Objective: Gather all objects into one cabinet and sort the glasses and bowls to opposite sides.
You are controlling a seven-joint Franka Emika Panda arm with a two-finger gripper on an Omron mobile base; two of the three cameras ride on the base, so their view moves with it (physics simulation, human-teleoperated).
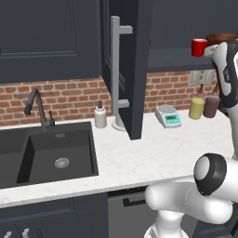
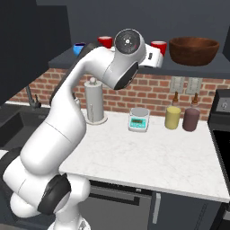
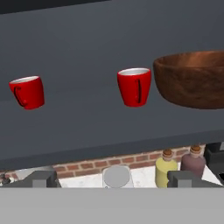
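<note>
Red cups: from the left base view one small red cup [image 1: 199, 47] sits back on the shelf beside the brown bowl, well right of the open navy cabinet door [image 1: 135, 69]. Right base view puts the wide brown wooden bowl [image 2: 194, 50] at the shelf's right end. Hand view: gripper [image 3: 112, 179] jaws wide apart, nothing held, so line up square on the middle red cup [image 3: 134, 86] and keep off the bowl.

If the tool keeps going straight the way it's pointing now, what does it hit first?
Probably the right-hand red cup, which sits almost dead ahead of the open tool in the hand view, just left of the brown bowl. Depth is unclear; it might pass beside the cup to the cabinet's back wall.
</note>
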